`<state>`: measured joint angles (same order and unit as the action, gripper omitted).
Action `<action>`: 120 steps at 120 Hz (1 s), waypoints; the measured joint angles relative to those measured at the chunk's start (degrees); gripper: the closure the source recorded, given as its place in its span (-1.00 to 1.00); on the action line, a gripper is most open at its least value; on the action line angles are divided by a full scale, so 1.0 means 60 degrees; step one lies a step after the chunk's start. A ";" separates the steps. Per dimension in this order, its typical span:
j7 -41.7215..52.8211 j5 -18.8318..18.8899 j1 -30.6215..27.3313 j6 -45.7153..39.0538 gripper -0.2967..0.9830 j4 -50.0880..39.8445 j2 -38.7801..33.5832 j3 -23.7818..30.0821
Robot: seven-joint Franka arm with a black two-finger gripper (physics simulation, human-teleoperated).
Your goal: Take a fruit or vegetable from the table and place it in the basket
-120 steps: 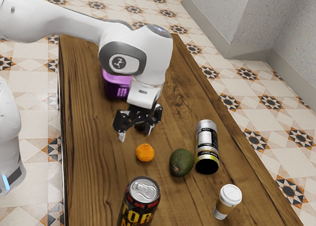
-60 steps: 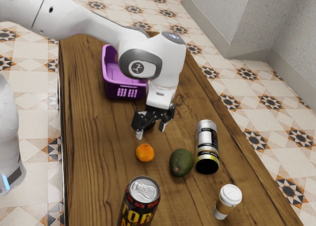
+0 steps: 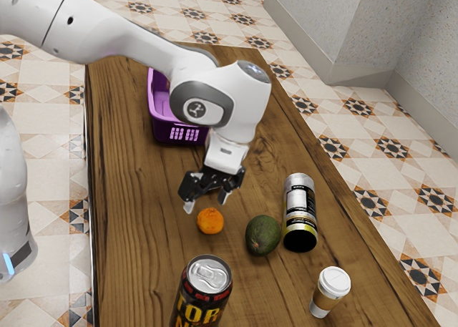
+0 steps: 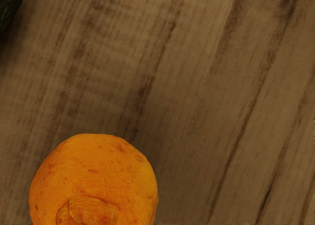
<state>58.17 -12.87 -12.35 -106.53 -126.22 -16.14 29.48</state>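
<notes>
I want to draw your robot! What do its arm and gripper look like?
The arm is white and rounded, with gray bands and a small dark logo on a light disc inside a gray ring. The gripper is black, with two fingers and pale tips.

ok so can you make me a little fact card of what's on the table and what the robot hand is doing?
Gripper: open, near the orange
Orange: on the table
Avocado: between orange and silver-and-black cylinder
Basket: purple, partly behind the arm
Drink can: upright
Cup: white lid, upright
</notes>
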 joint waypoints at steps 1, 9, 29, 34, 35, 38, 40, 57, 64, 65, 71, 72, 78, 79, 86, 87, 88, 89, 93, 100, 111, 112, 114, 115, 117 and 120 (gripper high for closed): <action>-0.0004 -0.0001 -0.0003 0.0001 -0.54 -0.0005 0.0000 0.0001; -0.0032 -0.0004 -0.0038 0.0003 -0.54 -0.0036 0.0001 0.0007; -0.0089 0.0024 -0.0102 -0.0050 -0.54 -0.0117 0.0011 0.0009; -0.0102 0.0031 -0.0105 -0.0082 -0.54 -0.0172 0.0012 0.0009; -0.0104 0.0032 -0.0105 -0.0090 -0.54 -0.0184 0.0012 0.0009; -0.0111 0.0035 -0.0107 -0.0116 -0.54 -0.0215 0.0012 0.0009; -0.0116 0.0037 -0.0111 -0.0134 -0.54 -0.0236 0.0012 0.0009; -0.0153 0.0038 -0.0122 -0.0345 -0.54 -0.0375 0.0058 0.0091; -0.0176 0.0037 -0.0119 -0.0469 -0.54 -0.0398 0.0125 0.0184; -0.0180 0.0037 -0.0118 -0.0486 -0.54 -0.0400 0.0132 0.0193; -0.0205 0.0037 -0.0110 -0.0610 -0.54 -0.0420 0.0186 0.0226; -0.0209 0.0037 -0.0110 -0.0632 -0.55 -0.0423 0.0203 0.0232; -0.0234 0.0037 -0.0109 -0.0785 -0.56 -0.0454 0.0295 0.0257; -0.0238 0.0038 -0.0108 -0.0808 -0.56 -0.0458 0.0305 0.0259; -0.0271 0.0038 -0.0109 -0.0972 -0.55 -0.0489 0.0361 0.0268; -0.0275 0.0038 -0.0109 -0.0994 -0.55 -0.0493 0.0372 0.0269; -0.0280 0.0038 -0.0110 -0.1014 -0.55 -0.0496 0.0383 0.0269; -0.0285 0.0038 -0.0110 -0.1034 -0.54 -0.0499 0.0393 0.0270; -0.0303 0.0041 -0.0112 -0.1110 -0.54 -0.0506 0.0431 0.0278; -0.0331 0.0045 -0.0108 -0.1250 -0.55 -0.0542 0.0504 0.0284; -0.0371 0.0048 -0.0111 -0.1455 -0.54 -0.0589 0.0556 0.0287; -0.0375 0.0048 -0.0113 -0.1473 -0.54 -0.0595 0.0558 0.0287; -0.0382 0.0049 -0.0112 -0.1511 -0.54 -0.0615 0.0561 0.0287; -0.0385 0.0049 -0.0111 -0.1530 -0.54 -0.0623 0.0562 0.0287; -0.0392 0.0051 -0.0109 -0.1565 -0.54 -0.0637 0.0564 0.0287; -0.0401 0.0054 -0.0112 -0.1614 -0.54 -0.0656 0.0566 0.0287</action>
<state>55.77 -12.55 -13.03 -116.22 -130.16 -12.74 31.20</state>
